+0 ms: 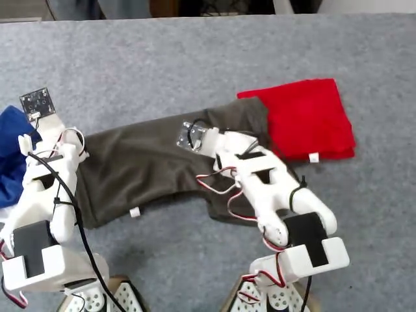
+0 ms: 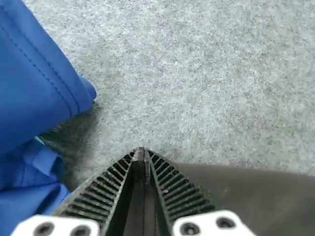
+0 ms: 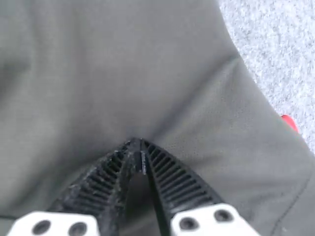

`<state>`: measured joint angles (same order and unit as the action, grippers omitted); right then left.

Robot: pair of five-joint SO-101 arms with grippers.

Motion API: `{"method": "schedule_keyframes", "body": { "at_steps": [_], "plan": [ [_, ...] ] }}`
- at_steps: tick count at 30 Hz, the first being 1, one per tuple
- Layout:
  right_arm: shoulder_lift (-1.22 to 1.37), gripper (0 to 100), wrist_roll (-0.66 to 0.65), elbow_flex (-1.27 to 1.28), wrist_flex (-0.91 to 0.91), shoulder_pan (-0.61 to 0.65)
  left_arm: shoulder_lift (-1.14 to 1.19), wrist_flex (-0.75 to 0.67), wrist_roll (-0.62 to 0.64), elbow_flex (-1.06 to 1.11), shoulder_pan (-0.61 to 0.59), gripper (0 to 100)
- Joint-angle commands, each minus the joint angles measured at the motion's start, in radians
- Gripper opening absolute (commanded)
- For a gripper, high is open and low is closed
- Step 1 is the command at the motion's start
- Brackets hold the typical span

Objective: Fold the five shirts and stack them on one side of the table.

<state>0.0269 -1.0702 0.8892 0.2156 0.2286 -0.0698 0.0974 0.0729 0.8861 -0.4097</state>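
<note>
Left gripper [image 2: 140, 152] closed | right gripper [image 3: 140, 143] closed, tips on olive shirt [image 3: 123, 73]

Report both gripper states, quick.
Left gripper: closed, at the edge of the dark shirt.
Right gripper: closed over the dark shirt; grip unclear.
</note>
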Motion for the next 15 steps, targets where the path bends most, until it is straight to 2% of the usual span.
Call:
{"method": "schedule_keyframes", "body": {
  "at_steps": [1, 15],
  "plan": [
    [-0.001, 1.2, -0.003, 0.001, -0.014, -0.018, -0.003, -0.018, -0.011, -0.013, 0.002, 3],
    [0.001, 1.2, -0.003, -0.015, -0.014, -0.02, -0.002, -0.02, -0.012, -0.016, 0.004, 3]
  ]
}}
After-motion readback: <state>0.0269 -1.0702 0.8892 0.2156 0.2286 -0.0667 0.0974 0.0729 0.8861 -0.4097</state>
